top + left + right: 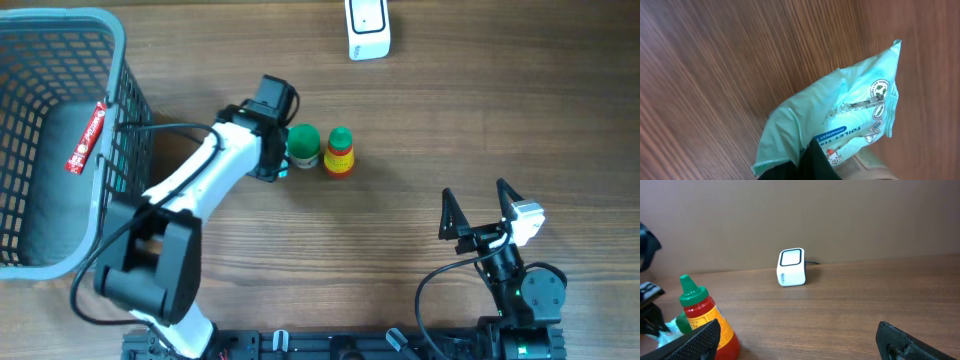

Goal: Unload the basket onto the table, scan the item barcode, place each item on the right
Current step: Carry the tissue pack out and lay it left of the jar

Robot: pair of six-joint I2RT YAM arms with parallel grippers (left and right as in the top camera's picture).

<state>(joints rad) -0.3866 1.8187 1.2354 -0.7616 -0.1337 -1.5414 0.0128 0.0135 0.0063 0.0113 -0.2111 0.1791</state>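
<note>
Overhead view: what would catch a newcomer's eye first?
The left gripper, on its white arm at mid-table, is shut on a mint-green packet beside a red sauce bottle with a green cap. Next come the grey basket at the left edge and the white scanner at the far edge. The right gripper sits open, near right.

basket (122,55) lies far left, scanner (368,30) at the back, bottle (340,153) mid-table.

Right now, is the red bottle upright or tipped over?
Upright: the red bottle stands with its green cap on top.
</note>
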